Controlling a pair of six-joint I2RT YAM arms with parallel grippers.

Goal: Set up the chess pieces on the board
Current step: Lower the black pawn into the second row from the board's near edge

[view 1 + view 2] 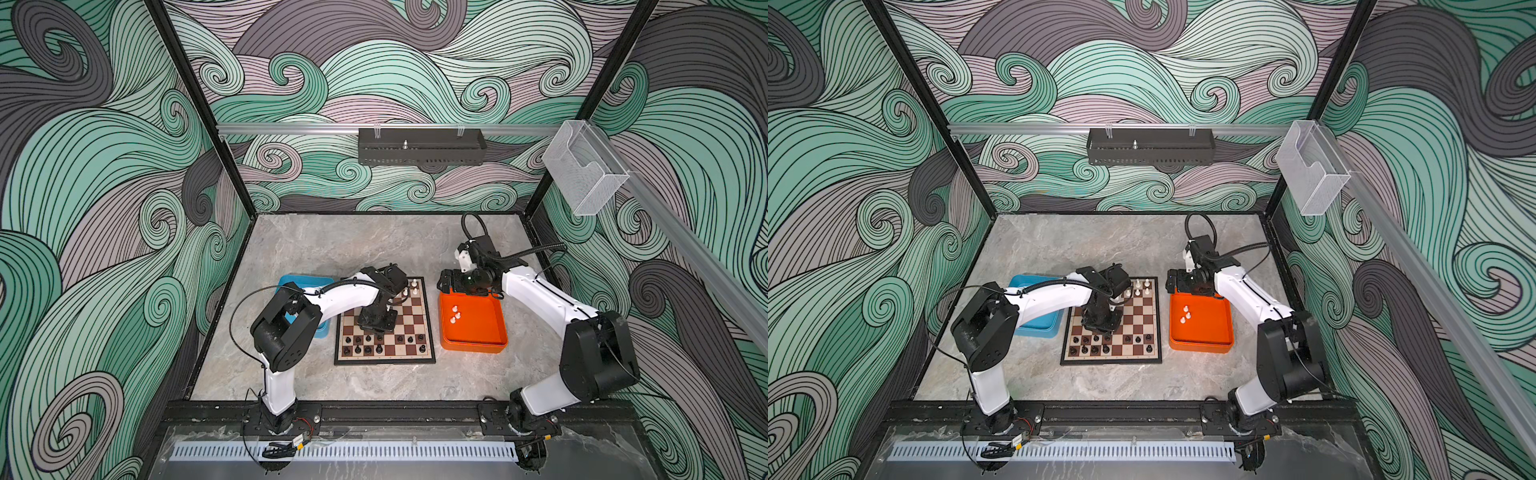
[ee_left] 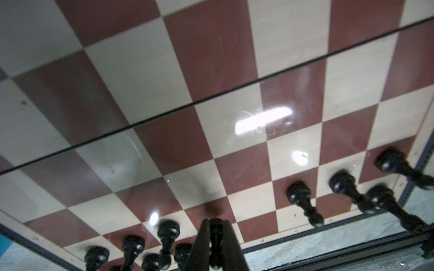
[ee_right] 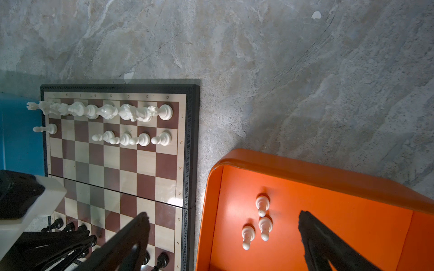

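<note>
Right up against the left wrist camera, the left jaws are squeezed tight on a small shiny black chess piece (image 2: 215, 234), gripping its thin middle. It hangs low over the flat brown and cream chessboard (image 2: 211, 70), close to one edge. I cannot tell if it touches the squares. More black pieces (image 2: 303, 201) stand in the rows on both sides of it.

In both top views the chessboard (image 1: 409, 321) (image 1: 1139, 321) lies in the middle of the grey stone counter (image 1: 353, 249). A blue square tray (image 1: 305, 281) is on its left and an orange square tray (image 1: 473, 347) on its right. The left arm reaches across from the blue side.

The white pieces (image 3: 105, 111) stand in the two far rows, and the second row has gaps. Three small white pawns (image 3: 261, 204) are inside the orange tray.

The right jaws are spread wide and hold nothing. They hang above the far corner of the orange tray, the one nearest the board. In the right wrist view one jaw shows over the board and one over the tray.
</note>
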